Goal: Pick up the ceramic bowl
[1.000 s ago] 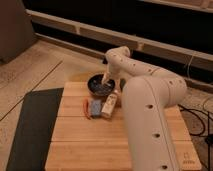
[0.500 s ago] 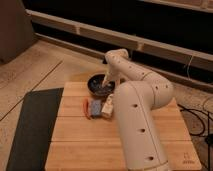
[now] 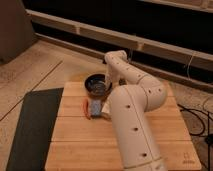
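The ceramic bowl (image 3: 96, 84) is round and dark with a glossy bluish inside. It stands at the far left part of the wooden table (image 3: 165, 135). My white arm (image 3: 131, 115) reaches from the near side over the table and bends down at the bowl. My gripper (image 3: 108, 86) is at the bowl's right rim, mostly hidden behind the wrist.
Just in front of the bowl lie an orange item (image 3: 86, 108), a blue packet (image 3: 94, 106) and a white item (image 3: 105, 108). A dark mat (image 3: 30, 125) lies on the floor left of the table. Cables (image 3: 197, 115) run at the right. A dark wall with ledges stands behind.
The arm's elbow and forearm have swung to the left and toward the camera, while the wrist has stayed by the bowl. The bowl has shifted slightly to the left.
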`<state>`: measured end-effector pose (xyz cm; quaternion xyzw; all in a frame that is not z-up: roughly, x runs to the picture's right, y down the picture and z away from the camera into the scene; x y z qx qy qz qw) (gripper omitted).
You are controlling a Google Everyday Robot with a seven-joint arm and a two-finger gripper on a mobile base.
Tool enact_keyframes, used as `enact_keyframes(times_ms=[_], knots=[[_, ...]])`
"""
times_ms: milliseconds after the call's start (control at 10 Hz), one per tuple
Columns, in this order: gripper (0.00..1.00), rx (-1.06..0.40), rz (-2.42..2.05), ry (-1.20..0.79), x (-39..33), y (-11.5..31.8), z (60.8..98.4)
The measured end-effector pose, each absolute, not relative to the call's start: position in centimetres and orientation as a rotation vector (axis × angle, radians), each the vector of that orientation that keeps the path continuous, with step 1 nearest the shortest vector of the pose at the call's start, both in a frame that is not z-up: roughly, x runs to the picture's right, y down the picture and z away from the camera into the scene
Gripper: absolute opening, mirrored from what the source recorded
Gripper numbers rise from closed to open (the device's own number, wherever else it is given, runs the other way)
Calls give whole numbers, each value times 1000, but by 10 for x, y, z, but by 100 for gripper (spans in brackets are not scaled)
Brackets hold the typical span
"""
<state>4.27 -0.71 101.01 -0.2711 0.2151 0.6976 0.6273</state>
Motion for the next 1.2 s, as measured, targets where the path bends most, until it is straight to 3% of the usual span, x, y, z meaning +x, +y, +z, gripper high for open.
enact_keyframes(times_ms=[200, 700, 1200], knots=[[0, -611, 1619, 495, 45, -12, 1009], [0, -500, 1626, 387, 44, -71, 983], [0, -359, 1565, 203, 20, -139, 913]])
